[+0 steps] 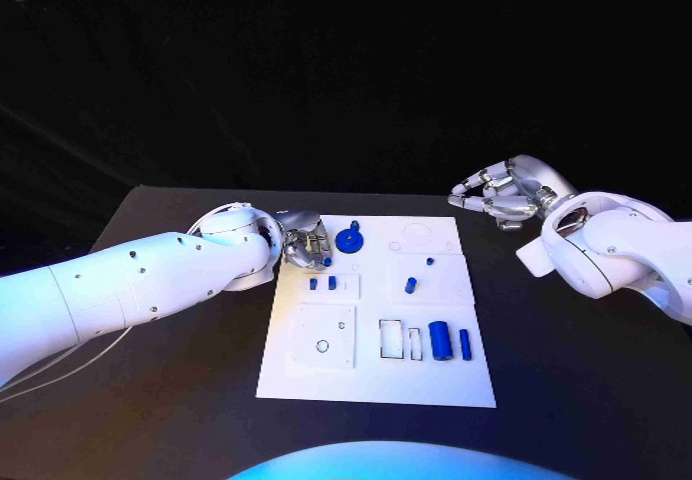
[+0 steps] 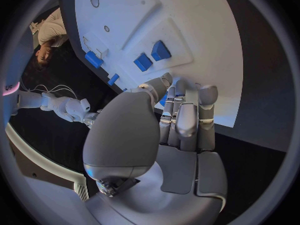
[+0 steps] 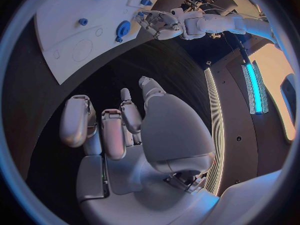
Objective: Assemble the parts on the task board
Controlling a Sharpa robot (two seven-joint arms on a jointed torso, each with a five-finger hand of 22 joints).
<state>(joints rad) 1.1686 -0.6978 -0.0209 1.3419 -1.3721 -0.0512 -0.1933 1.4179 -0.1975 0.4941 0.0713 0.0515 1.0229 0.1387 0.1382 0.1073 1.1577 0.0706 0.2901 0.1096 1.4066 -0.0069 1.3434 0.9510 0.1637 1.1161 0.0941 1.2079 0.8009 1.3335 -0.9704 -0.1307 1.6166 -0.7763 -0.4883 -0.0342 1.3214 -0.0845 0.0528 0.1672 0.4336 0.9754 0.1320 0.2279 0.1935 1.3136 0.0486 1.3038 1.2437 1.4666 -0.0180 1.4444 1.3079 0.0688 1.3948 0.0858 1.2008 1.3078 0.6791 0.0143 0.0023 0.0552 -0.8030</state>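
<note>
Meanwhile, the left hand [image 1: 303, 248] rests at the task board's [image 1: 378, 385] far left edge, fingers curled beside the blue gear [image 1: 351, 239]; whether it grips it cannot be told. Right hand [image 1: 503, 194] hovers off-board, fingers loosely curled, empty.

A matt white finish is being shown by the task board [image 1: 378, 385]; the hands [image 1: 304, 247] are appearing as brushed metal, the blue parts [image 1: 440, 340] as possibly smooth plastic.
</note>
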